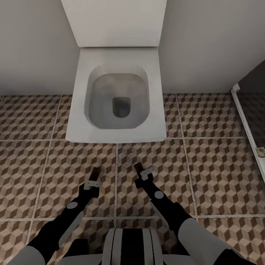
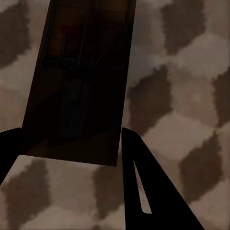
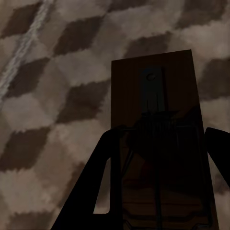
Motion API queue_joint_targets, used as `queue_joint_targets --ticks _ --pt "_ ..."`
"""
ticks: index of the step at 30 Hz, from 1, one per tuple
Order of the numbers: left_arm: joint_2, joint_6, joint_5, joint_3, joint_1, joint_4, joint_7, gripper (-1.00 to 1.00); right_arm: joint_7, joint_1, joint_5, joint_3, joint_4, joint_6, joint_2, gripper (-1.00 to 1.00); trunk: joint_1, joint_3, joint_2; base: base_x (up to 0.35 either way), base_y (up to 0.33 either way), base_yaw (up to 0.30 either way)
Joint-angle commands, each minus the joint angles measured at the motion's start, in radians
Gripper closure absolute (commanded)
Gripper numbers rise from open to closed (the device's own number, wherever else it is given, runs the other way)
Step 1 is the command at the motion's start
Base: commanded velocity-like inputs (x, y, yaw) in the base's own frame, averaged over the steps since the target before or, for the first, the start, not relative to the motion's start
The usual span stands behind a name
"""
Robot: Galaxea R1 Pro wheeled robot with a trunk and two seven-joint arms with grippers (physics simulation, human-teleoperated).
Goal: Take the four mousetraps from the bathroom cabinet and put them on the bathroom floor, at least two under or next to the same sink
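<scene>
Head view: both arms were held over the bathroom floor (image 1: 206,169) before a white toilet (image 1: 117,99). The left gripper (image 1: 95,178) and right gripper (image 1: 141,173) each carried a mousetrap.

Left wrist: fingers (image 2: 148,191) clamped a mousetrap (image 2: 79,81).

Right wrist: fingers (image 3: 93,187) gripped another mousetrap (image 3: 158,143).

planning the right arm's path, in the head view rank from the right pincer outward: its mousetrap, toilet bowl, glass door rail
1. mousetrap, clamped in the right pincer
2. toilet bowl, ahead by the wall
3. glass door rail, far right
</scene>
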Motion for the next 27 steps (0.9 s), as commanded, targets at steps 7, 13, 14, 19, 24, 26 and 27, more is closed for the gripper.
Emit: queue_joint_targets --ticks 7,13,14,19,24,26,27 --pt "0.002 0.004 0.005 -0.005 -0.001 -0.003 0.012 1.00 -0.004 -0.001 -0.011 0.006 0.001 -0.005 -0.001 1.00 0.000 0.000 0.000 0.108 0.000 0.000" --pt "0.002 0.004 0.005 -0.005 -0.001 -0.006 0.012 1.00 -0.004 -0.001 -0.011 0.006 0.001 -0.005 -0.001 1.00 0.000 0.000 0.000 0.032 0.000 0.000" --pt "0.002 0.004 0.005 -0.005 -0.001 -0.006 0.012 1.00 -0.005 -0.001 -0.011 0.006 0.001 -0.005 -0.001 1.00 0.000 0.000 0.000 0.028 0.000 0.000" --pt "0.002 0.005 0.005 -0.006 -0.001 -0.007 0.012 1.00 -0.004 -0.001 -0.011 0.006 0.001 -0.005 -0.001 1.00 0.000 0.000 0.000 0.172 0.000 0.000" --pt "0.002 0.005 0.005 -0.006 -0.001 -0.007 0.012 1.00 -0.005 -0.001 -0.011 0.006 0.001 -0.005 -0.001 1.00 0.000 0.000 0.000 0.105 0.000 0.000" --pt "0.002 0.005 0.005 -0.006 -0.001 -0.007 0.012 1.00 -0.005 -0.001 -0.011 0.006 0.001 -0.005 -0.001 1.00 0.000 0.000 0.000 0.022 0.000 0.000" --pt "0.002 0.005 0.005 -0.006 -0.001 -0.007 0.012 1.00 -0.005 -0.001 -0.011 0.006 0.001 -0.005 -0.001 1.00 0.000 0.000 0.000 0.011 0.000 0.000"
